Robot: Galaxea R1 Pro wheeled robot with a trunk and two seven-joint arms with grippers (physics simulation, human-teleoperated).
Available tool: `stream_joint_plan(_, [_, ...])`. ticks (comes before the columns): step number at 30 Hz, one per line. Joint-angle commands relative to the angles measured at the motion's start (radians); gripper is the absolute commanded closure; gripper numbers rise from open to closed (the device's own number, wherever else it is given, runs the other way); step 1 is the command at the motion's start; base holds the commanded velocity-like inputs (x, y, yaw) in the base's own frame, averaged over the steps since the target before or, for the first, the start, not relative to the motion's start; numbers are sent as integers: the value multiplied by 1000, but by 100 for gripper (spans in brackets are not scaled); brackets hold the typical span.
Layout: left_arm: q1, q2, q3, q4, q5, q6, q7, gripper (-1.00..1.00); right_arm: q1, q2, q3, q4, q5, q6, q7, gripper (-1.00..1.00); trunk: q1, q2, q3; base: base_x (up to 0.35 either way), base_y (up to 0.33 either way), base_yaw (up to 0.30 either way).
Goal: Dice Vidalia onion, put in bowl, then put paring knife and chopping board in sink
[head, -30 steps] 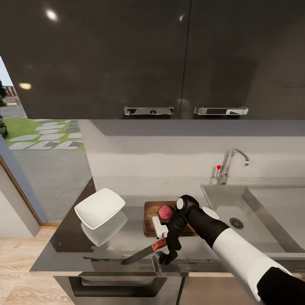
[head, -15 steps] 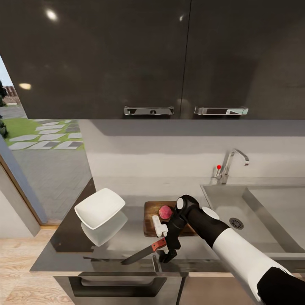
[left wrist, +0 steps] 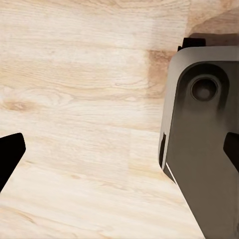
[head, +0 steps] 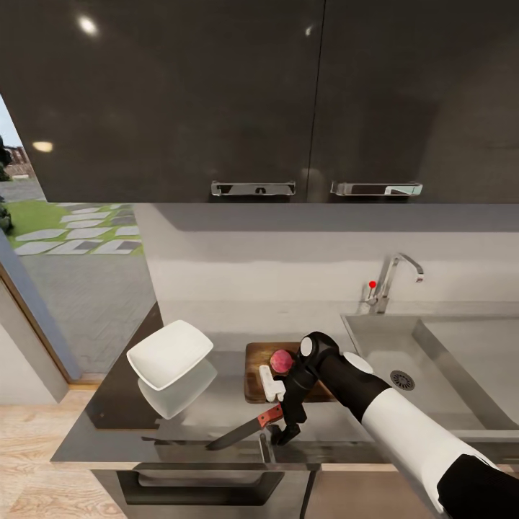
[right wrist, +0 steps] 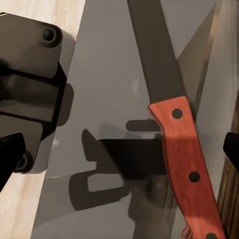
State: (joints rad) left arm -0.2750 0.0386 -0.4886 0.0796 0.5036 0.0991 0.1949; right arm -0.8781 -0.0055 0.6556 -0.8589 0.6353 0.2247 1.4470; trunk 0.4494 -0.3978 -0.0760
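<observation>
Right hand (head: 283,430) poised over the paring knife's (head: 246,428) handle end.

The knife lay flat on the worktop (head: 115,411), its long axis slanting away from the spread hand, orange-red handle (right wrist: 186,164) between the fingers and nearest, blade pointing off. The Vidalia onion (head: 281,361) sat on the chopping board (head: 254,375) just beyond the hand. The left hand (left wrist: 119,154), also spread, hung over wood floor (left wrist: 74,74), so the right was judged nearer.

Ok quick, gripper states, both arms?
Left gripper: open, fingers wide apart, empty, over the floor.
Right gripper: open, empty, hovering above the paring knife handle.
</observation>
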Motion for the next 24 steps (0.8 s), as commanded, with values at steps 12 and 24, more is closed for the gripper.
stream_joint_plan(12, [-1, 0, -8, 0, 7, 4, 2, -100, -1, -1, 2, -2, 1, 10, -7, -100, 1, -2, -5, 0, 0, -8])
stream_joint_plan(24, [-1, 0, -8, 0, 7, 3, 1, -100, -1, -1, 3, -2, 1, 10, -20, -100, 1, -2, -22, 0, 0, -79])
